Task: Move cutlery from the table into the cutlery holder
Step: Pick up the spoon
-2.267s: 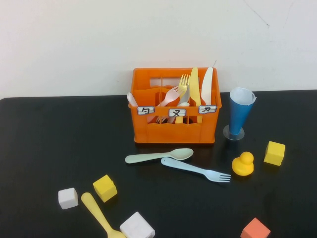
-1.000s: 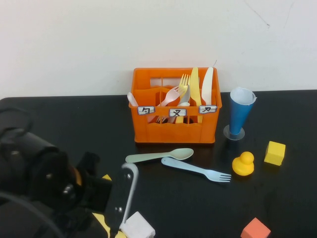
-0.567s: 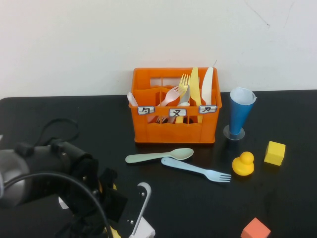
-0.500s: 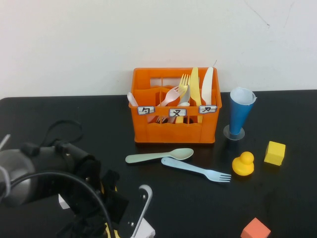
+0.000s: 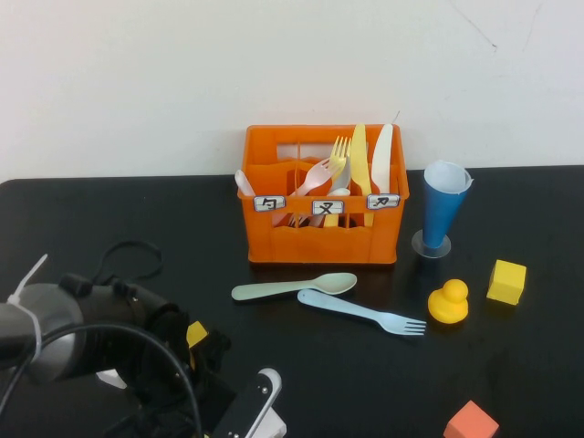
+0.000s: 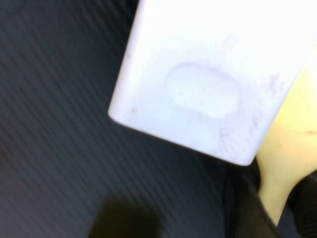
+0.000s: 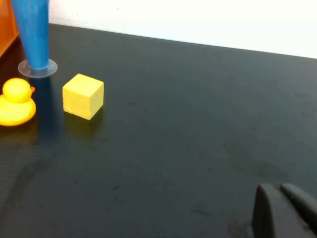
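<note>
left arm (image 5: 82,351): black rounded housing, grey metallic section, looped black cable, white zip tie, yellow cube partly behind the wrist. left gripper (image 5: 239,412): black, white finger (image 5: 258,391) with a dark screw hole. right gripper (image 7: 282,210): two dark grey fingertips, rounded, pressed together.

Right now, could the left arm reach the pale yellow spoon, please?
Probably yes: the left gripper is down at the surface, most likely closed on the yellow spoon beside the white cube. The right gripper sits apart, facing the yellow cube.
</note>
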